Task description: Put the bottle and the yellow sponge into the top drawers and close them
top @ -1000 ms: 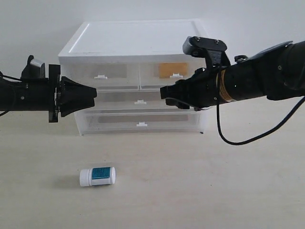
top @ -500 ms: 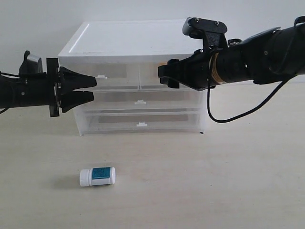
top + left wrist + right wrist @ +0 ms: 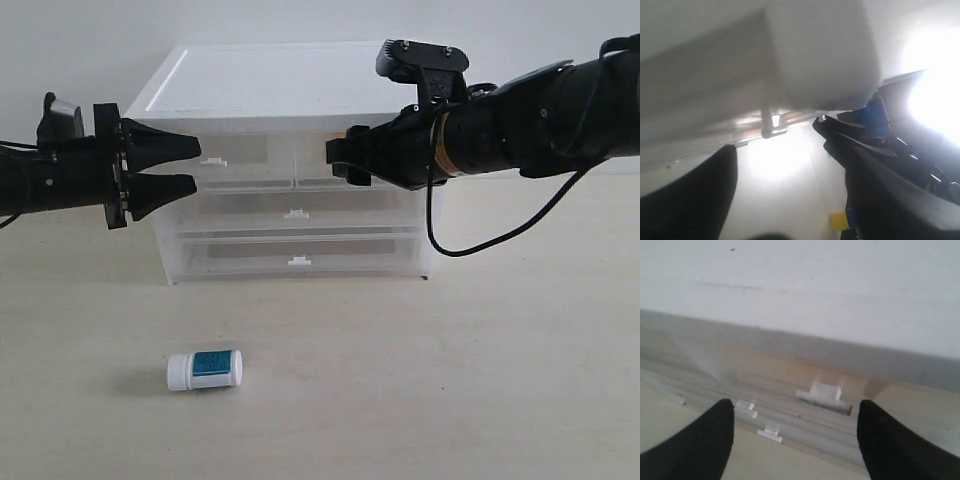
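Observation:
The bottle lies on its side on the table, in front of the cabinet and far below both grippers. Both top drawers look pushed in. My left gripper is open, level with the left top drawer's tab handle and just left of it. My right gripper is open in front of the right top drawer. In the right wrist view its fingers flank that drawer's handle. The yellow sponge shows only as an orange tint behind the translucent front.
Two full-width lower drawers sit shut under the top pair. The right arm's black cable hangs beside the cabinet. In the left wrist view the right gripper shows close ahead, beyond the cabinet's corner.
Both grippers rose to the top drawers' height. The left gripper opened wider. The right gripper rose, in front of the right top drawer, covering the sponge. The bottle stayed put.

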You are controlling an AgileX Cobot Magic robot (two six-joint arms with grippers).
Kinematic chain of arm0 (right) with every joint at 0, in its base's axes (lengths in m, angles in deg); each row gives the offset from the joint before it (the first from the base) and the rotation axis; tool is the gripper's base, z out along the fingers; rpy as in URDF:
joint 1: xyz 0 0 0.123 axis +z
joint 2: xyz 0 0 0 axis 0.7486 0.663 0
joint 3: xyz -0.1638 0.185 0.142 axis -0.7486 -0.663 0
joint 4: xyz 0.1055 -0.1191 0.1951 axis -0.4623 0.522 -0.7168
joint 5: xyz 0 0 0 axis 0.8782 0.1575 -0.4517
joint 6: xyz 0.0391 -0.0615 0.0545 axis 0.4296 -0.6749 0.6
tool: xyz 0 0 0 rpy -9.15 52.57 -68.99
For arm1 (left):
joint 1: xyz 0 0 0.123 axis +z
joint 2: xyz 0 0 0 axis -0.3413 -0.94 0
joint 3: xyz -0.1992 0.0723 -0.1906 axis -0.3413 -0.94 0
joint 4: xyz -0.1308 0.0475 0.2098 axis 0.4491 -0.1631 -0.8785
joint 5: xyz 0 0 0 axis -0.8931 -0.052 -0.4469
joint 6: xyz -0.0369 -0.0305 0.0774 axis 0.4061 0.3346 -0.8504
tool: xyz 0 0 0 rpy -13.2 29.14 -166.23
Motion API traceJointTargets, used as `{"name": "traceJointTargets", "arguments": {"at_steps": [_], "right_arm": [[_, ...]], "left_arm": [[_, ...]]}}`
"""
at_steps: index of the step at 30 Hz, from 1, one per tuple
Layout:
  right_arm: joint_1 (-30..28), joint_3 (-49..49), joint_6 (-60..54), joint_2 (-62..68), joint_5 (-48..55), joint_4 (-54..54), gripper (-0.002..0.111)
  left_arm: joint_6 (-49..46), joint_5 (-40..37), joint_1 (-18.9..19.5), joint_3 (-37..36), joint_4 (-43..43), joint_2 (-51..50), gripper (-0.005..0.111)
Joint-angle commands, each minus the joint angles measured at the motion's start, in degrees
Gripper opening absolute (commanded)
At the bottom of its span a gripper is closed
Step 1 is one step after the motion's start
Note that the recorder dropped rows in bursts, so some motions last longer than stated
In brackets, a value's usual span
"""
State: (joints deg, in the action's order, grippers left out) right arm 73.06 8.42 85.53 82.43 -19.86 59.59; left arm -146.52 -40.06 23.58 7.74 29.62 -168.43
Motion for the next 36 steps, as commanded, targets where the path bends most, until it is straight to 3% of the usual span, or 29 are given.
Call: {"name": "traceJointTargets", "arguments": {"at_steps": [1,19,22,29,34,36], "right_arm": [[-0.6,1.5,-1.9,0.1,4.3,0.0,0.064],[-0.6,1.5,-3.1,0.1,4.0,0.0,0.064],[-0.6,1.5,-3.1,0.1,4.0,0.0,0.064],[-0.6,1.5,-3.7,0.1,4.0,0.0,0.064],[-0.6,1.5,-3.7,0.1,4.0,0.0,0.064],[-0.6,1.5,-3.9,0.1,4.0,0.0,0.064]], "left_arm": [[2.3,0.3,-1.9,2.9,0.0,-1.5,0.059],[2.2,-0.9,-3.2,9.0,-0.8,-4.7,0.057],[2.2,-0.9,-3.2,9.5,-0.7,-4.7,0.049],[1.0,1.5,-2.8,9.5,-0.6,-4.7,0.019],[-1.7,1.4,-2.8,9.5,-0.6,-4.7,0.004],[-1.8,0.9,-2.8,9.5,-0.9,-4.7,0.004]]}}
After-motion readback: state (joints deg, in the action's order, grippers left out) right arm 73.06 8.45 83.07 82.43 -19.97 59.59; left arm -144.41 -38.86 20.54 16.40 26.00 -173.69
